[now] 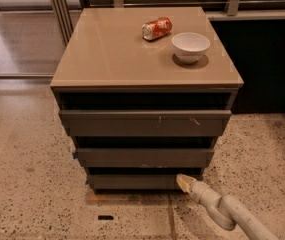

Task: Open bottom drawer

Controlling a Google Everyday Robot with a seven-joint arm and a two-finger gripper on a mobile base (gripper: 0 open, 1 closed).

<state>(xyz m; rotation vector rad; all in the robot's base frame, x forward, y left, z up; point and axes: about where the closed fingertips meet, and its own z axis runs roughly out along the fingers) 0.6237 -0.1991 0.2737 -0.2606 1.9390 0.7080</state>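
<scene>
The bottom drawer is the narrowest dark grey front, lowest of three on the cabinet, plain and handleless, close to the floor. My gripper comes in from the lower right on a pale arm. Its cream tip sits at the right end of the bottom drawer's front, touching or almost touching it. The mid-sized drawer front and the widest drawer front with pale scratch marks are above.
A tan cabinet top carries a red soda can on its side and a white bowl. Speckled floor surrounds the cabinet. A dark wall panel stands to the right, metal rails behind.
</scene>
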